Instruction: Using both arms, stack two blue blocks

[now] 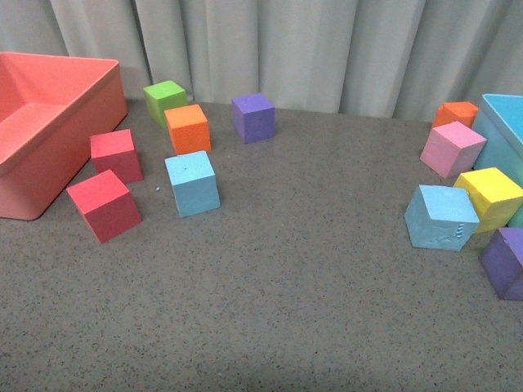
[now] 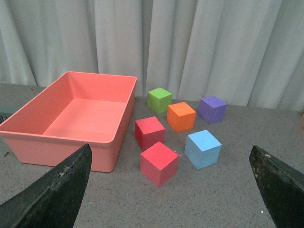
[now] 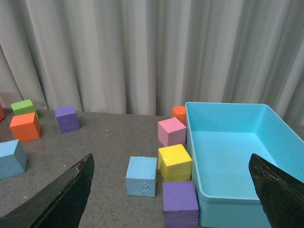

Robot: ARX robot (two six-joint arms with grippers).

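A plain sky-blue block (image 1: 193,183) sits left of centre on the grey table; it shows in the left wrist view (image 2: 203,149) and at the edge of the right wrist view (image 3: 11,158). A sky-blue block with embossed marks (image 1: 441,216) sits at the right, also in the right wrist view (image 3: 141,176). My left gripper (image 2: 173,194) is open and empty, well short of the plain block. My right gripper (image 3: 173,194) is open and empty, short of the marked block. Neither arm shows in the front view.
A salmon bin (image 1: 78,122) stands at the left with two red cubes (image 1: 105,205), an orange cube (image 1: 188,128), a green cube (image 1: 164,100) and a purple cube (image 1: 252,117) near it. A turquoise bin (image 3: 237,161) stands at the right beside pink (image 1: 452,149), yellow (image 1: 489,198), purple (image 1: 507,261) and orange (image 1: 455,113) cubes.
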